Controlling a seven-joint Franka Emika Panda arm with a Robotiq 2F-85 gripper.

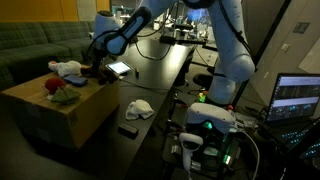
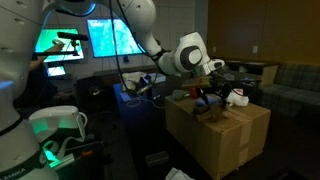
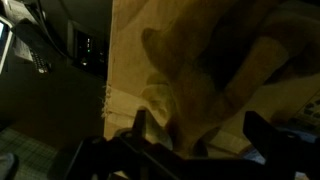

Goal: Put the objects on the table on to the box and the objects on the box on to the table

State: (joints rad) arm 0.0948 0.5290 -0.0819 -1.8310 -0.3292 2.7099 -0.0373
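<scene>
Gripper (image 1: 93, 70): jaws spread, empty, hanging over the far edge of the box top, likely to pick there.
Box (image 1: 60, 120): left of table; holds toy (image 1: 63, 93) and cloth (image 1: 68, 68).
Table (image 1: 160, 85): second cloth (image 1: 138, 108) and block (image 1: 128, 130) lie near, not yet swapped.

box (image 2: 225, 140): brown cardboard, roughly cube-shaped | your tool (image 2: 207, 88): hangs just above the box top, jaws too dark to read | white cloth (image 2: 238, 98): lies on the box top, beside your tool
</scene>
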